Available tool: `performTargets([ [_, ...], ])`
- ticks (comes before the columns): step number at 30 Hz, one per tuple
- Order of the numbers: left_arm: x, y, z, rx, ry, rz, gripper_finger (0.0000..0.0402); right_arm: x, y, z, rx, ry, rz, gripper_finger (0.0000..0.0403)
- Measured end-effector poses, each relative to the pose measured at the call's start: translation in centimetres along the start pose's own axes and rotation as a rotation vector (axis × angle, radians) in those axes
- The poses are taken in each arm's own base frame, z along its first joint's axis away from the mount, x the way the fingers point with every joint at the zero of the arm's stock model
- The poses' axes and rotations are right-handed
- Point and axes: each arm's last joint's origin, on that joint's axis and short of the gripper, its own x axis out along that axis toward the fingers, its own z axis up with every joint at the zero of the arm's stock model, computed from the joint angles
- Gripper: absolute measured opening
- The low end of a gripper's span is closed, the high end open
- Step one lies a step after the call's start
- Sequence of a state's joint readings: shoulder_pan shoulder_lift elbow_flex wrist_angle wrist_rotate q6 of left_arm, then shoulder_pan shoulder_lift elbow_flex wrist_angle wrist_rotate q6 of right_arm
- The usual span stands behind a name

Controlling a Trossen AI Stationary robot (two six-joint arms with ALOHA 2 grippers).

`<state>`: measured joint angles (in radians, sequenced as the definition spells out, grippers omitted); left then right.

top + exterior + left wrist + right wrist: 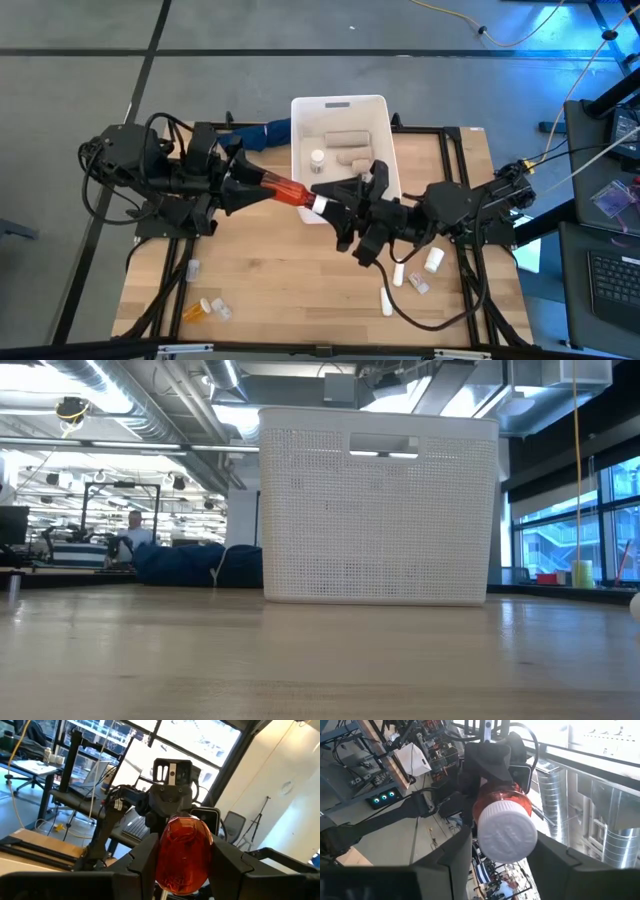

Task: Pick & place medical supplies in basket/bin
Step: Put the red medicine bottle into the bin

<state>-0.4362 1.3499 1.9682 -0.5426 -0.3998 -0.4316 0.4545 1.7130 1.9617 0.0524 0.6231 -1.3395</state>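
Note:
A red pill bottle (288, 189) with a white cap (507, 832) hangs level above the table, by the near left corner of the white basket (340, 100). My left gripper (262, 180) is shut on its bottom end. My right gripper (335, 200) comes from the right. It is open, one finger close on either side of the cap (318, 203). Beige rolls (345, 138) and a white bottle (317, 158) lie in the basket. On the table lie an orange bottle (200, 310), a white bottle (433, 260) and white tubes (386, 300). My left gripper pinches the red bottle's bottom end (182, 865) between its two fingers (142, 865). The fingers come level from the table's left and lie along the bottle. The bottle sticks out beyond them, cap toward the right, lifted clear of the table.
A dark blue cloth (255, 133) lies left of the basket at the far side. Small supplies lie near the front left (193, 268) and front right (418, 285). The low view shows the basket's perforated wall (380, 510) and bare wood in front of it.

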Motion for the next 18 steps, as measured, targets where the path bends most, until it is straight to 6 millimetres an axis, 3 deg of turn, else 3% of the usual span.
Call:
performTargets([
  [18, -0.01, 0.13, -0.02, 0.011, -0.005, 0.029, 0.0132, -0.04, -0.23, 0.11, 0.039, -0.007, -0.021, 0.0166],
])
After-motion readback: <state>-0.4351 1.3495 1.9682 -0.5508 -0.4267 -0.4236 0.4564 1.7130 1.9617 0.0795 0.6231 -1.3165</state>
